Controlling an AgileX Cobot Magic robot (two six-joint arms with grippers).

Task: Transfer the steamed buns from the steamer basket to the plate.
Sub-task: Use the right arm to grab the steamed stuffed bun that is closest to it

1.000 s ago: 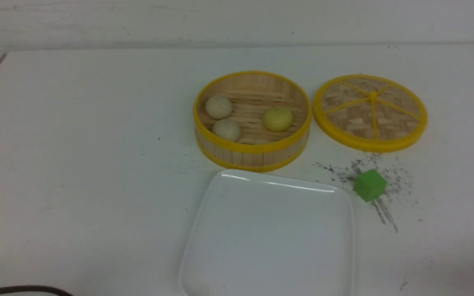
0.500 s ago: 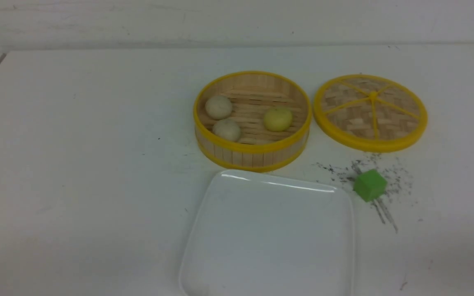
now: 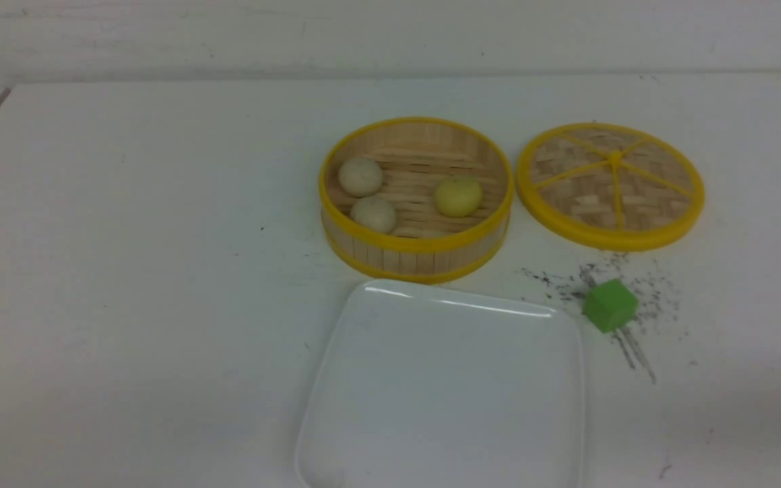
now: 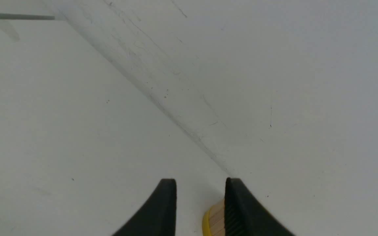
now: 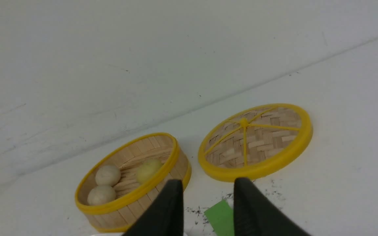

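The steamer basket (image 3: 417,257) stands open at mid-table and holds three steamed buns: two off-white ones (image 3: 360,176) (image 3: 373,213) on its left side and a pale yellow one (image 3: 457,196) on its right. The white square plate (image 3: 458,303) lies just in front of it, with nothing on it. Neither gripper shows in the front view. My right gripper (image 5: 208,182) is open and empty, above the table short of the basket (image 5: 123,209) and its buns (image 5: 108,175). My left gripper (image 4: 200,180) is open and empty, with a sliver of the basket (image 4: 213,219) beyond it.
The flat woven lid (image 3: 611,184) lies right of the basket. A green cube (image 3: 609,306) sits on a patch of dark specks by the plate's far right corner, and shows between my right fingers (image 5: 221,218). The white wall runs along the table's far edge.
A dark piece at the front view's lower left corner has slid out past the left edge. The basket, buns, plate, lid and cube have not moved.
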